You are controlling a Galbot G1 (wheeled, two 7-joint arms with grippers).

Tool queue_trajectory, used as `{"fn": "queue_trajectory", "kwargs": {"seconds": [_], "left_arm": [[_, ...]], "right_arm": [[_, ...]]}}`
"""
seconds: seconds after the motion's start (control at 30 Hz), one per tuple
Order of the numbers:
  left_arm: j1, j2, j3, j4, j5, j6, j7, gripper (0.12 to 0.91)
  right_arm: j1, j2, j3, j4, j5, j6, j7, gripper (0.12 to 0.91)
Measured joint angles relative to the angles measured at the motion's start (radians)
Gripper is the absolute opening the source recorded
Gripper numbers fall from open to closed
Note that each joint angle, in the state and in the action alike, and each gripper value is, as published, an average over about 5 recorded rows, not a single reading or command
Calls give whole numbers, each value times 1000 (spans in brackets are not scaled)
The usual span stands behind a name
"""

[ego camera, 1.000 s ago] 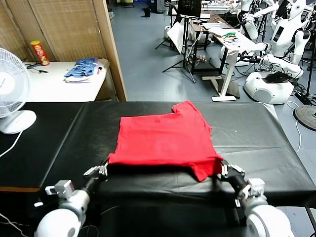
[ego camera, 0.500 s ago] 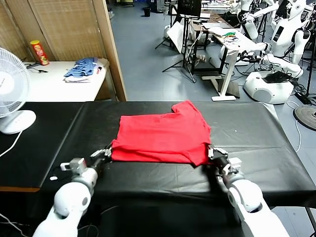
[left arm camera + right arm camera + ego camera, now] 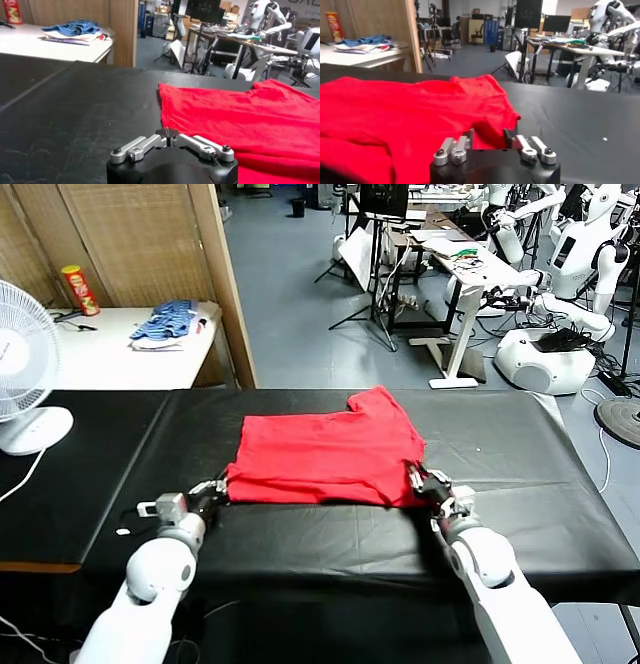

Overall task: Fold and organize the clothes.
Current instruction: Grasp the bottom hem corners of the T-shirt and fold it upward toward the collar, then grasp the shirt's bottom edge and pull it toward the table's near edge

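The red T-shirt lies folded over on the black table, its near hem doubled up into a thick edge and one sleeve poking out at the far side. The left gripper sits at the shirt's near left corner, and the right gripper sits at the near right corner. In the right wrist view the jaws stand apart, with the red cloth just in front of them and nothing pinched between. The left jaws look parted too, though only slightly. The risk now is in the pull-away: if either arm backs off low, a fingertip could snag the loose fold and drag the hem back toward the table edge, undoing the crease. The right corner looks bunched and slightly lifted, so it may spring open by itself. Uneven retreat by the two arms could also skew the fold line.
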Motion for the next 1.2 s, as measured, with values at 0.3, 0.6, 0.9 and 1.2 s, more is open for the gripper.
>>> {"fn": "queue_trajectory", "kwargs": {"seconds": [0.3,0.6,0.9,1.2], "left_arm": [[59,-10,-8,-26,-32,14,25,796],[56,-15,-8,6,-42,16,30,576],[103,2,-6,-39,15,35,-21,155],[257,30,-27,-179,80,41,-26,125]], "right_arm": [[-57,4,5,0,-4,2,0,595],[-66,1,1,9,-14,2,1,155],[-97,-43,14,86,25,-97,49,132],[-219,-70,69,211,44,-178,85,132]]}}
